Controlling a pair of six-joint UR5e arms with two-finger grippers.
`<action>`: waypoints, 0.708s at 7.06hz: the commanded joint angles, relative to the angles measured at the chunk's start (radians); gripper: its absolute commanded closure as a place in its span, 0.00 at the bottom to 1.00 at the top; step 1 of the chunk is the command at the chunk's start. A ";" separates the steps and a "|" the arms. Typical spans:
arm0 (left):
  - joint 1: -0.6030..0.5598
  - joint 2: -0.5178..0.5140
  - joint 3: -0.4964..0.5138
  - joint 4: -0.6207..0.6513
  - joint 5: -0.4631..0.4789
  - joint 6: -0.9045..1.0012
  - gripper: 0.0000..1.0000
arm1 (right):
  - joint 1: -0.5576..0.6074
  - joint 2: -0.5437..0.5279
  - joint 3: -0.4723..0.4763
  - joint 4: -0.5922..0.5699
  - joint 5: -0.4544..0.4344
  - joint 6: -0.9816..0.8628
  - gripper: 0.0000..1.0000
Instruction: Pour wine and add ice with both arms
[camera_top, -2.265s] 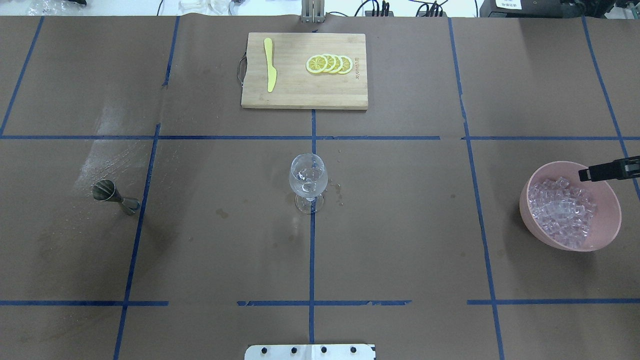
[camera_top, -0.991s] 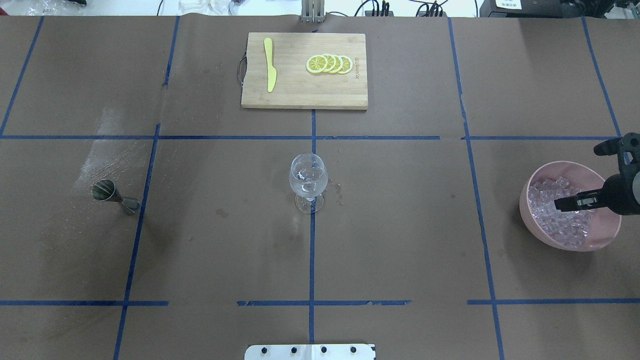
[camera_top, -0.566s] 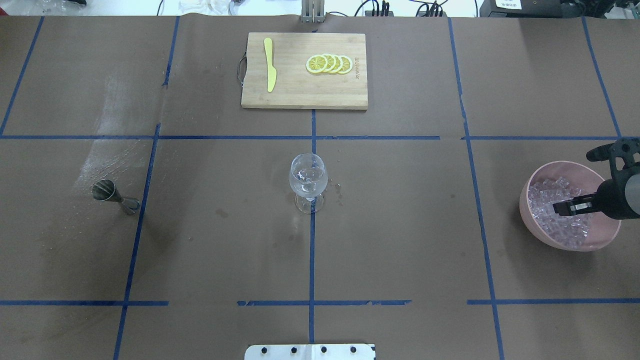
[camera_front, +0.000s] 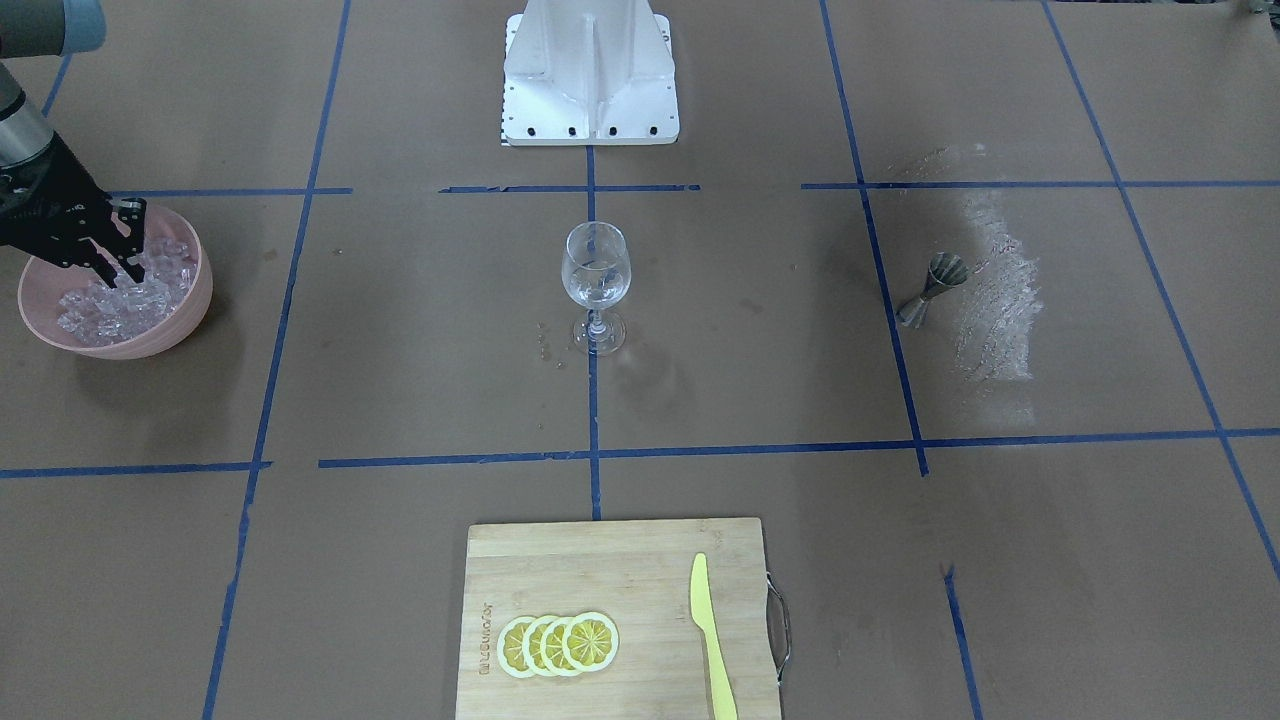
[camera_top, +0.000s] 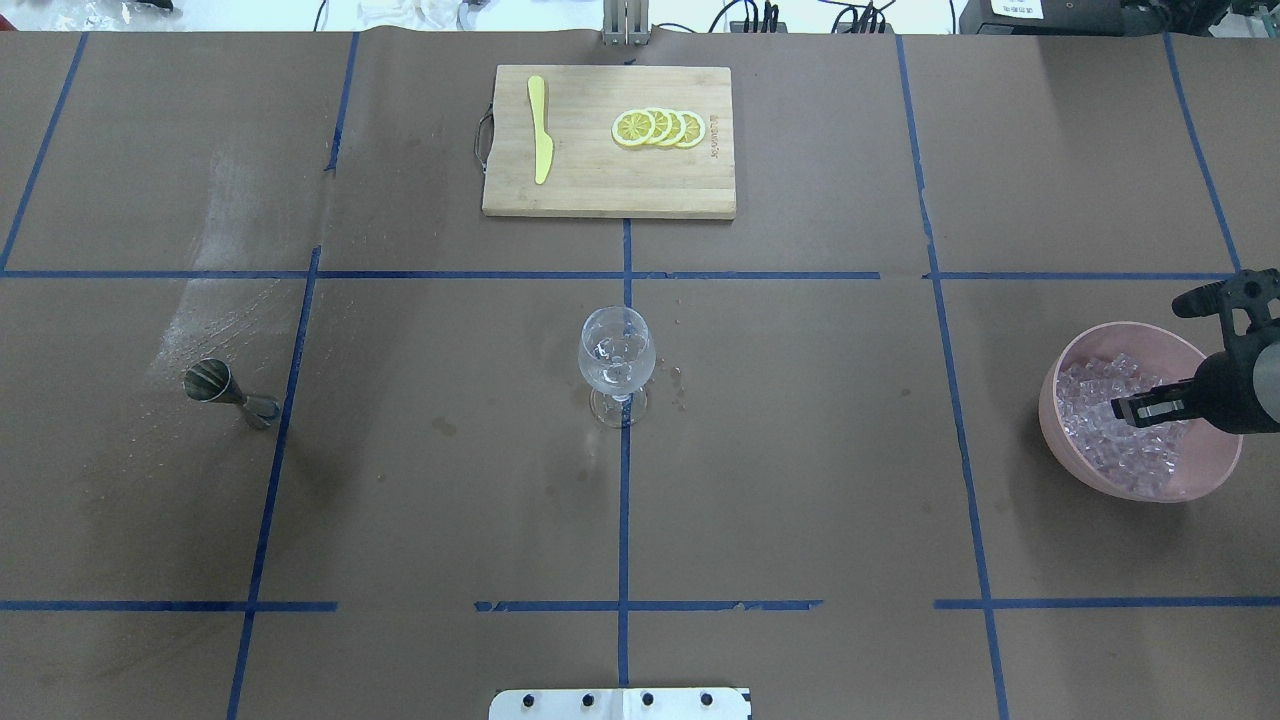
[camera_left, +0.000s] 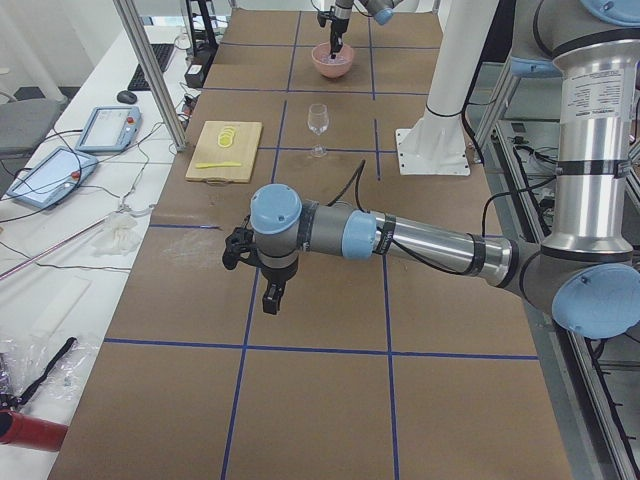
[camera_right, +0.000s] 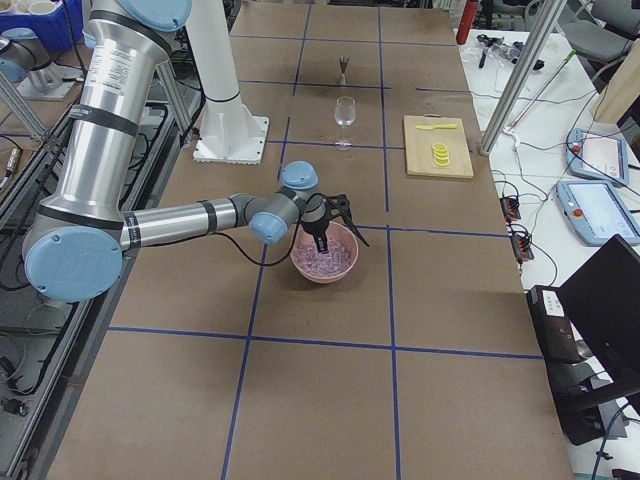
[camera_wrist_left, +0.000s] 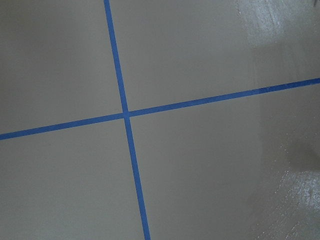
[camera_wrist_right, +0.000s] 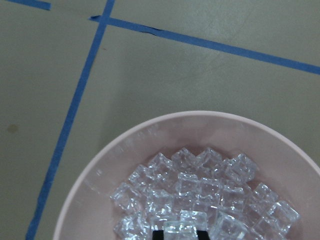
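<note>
low down — right fingers (camera_top: 1132, 411) in ice (camera_top: 1092, 425), cube (camera_wrist_right: 181, 226) between them, pink bowl (camera_top: 1049, 405)

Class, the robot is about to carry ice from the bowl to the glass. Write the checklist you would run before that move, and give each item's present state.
1. Right gripper down among the ice in the bowl: ok.
2. A lump between its fingertips: ok. Firmly gripped: cannot tell.
3. Glass upright: ok.
4. Nothing standing between bowl and glass: ok.
5. Left gripper far from the glass: ok.
6. Wine in the glass: cannot tell.
</note>
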 joint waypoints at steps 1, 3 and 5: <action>0.000 0.000 0.000 0.000 0.002 0.000 0.00 | 0.045 0.017 0.128 -0.135 0.064 -0.004 1.00; 0.000 -0.002 0.001 0.003 0.005 0.000 0.00 | 0.056 0.216 0.210 -0.395 0.068 0.004 1.00; 0.000 -0.002 0.000 0.003 0.005 0.005 0.00 | 0.012 0.539 0.222 -0.734 0.080 0.057 1.00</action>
